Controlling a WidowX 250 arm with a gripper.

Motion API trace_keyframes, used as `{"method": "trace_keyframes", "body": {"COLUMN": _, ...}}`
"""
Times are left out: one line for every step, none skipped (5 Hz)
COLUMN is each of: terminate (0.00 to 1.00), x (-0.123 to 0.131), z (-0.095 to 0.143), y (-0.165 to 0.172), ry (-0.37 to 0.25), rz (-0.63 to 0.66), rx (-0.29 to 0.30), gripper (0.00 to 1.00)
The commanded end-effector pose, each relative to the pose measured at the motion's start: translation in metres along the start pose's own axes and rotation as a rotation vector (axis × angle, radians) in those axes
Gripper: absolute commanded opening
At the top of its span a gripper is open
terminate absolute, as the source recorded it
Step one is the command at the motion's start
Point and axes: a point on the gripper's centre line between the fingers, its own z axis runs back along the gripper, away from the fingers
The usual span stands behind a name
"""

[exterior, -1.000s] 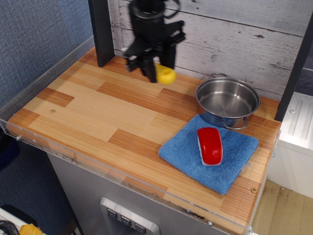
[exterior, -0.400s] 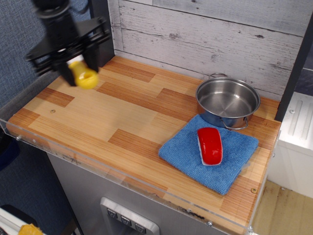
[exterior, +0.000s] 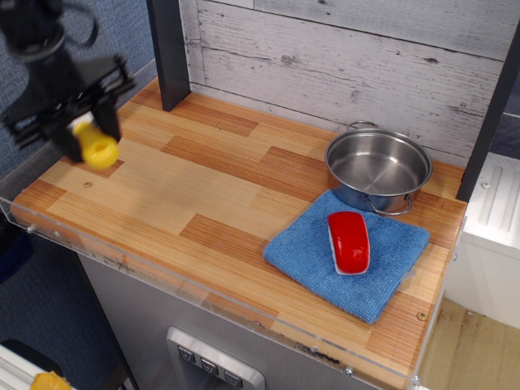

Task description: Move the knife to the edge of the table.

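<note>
My black gripper hangs over the far left side of the wooden table, near its left acrylic rim. It is shut on the knife, whose chunky yellow handle sticks out below the fingers. The white blade is hidden between the fingers. The knife is held in the air, a little above the planks.
A steel pot stands at the back right. A blue cloth lies in front of it with a red-and-white oblong object on top. A dark post stands at the back left.
My gripper has carried the knife from the back middle of the table leftward and toward the front, down to the left rim.
</note>
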Motion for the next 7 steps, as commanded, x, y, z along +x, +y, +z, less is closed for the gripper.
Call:
{"method": "trace_keyframes", "body": {"terminate": 0.0, "x": 0.019, "z": -0.031, "y": 0.003, "ry": -0.01, "rz": 0.015, "rx": 0.055, "gripper": 0.0}}
{"method": "trace_keyframes", "body": {"terminate": 0.0, "x": 0.016, "z": -0.044, "y": -0.001, "ry": 0.002, "rz": 0.01, "rx": 0.08, "gripper": 0.0}}
{"method": "trace_keyframes", "body": {"terminate": 0.0, "x": 0.0, "z": -0.053, "y": -0.011, "ry": 0.013, "rz": 0.006, "rx": 0.1, "gripper": 0.0}}
{"method": "trace_keyframes", "body": {"terminate": 0.0, "x": -0.017, "z": -0.059, "y": -0.012, "ry": 0.026, "rz": -0.032, "rx": 0.125, "gripper": 0.0}}
{"method": "trace_keyframes", "body": {"terminate": 0.0, "x": -0.029, "z": -0.06, "y": -0.008, "ry": 0.037, "rz": -0.052, "rx": 0.146, "gripper": 0.0}}
{"method": "trace_keyframes", "body": {"terminate": 0.0, "x": -0.031, "z": -0.059, "y": -0.002, "ry": 0.033, "rz": -0.043, "rx": 0.157, "gripper": 0.0}}
{"method": "trace_keyframes", "body": {"terminate": 0.0, "x": -0.035, "z": -0.068, "y": -0.001, "ry": 0.051, "rz": -0.039, "rx": 0.161, "gripper": 0.0}}
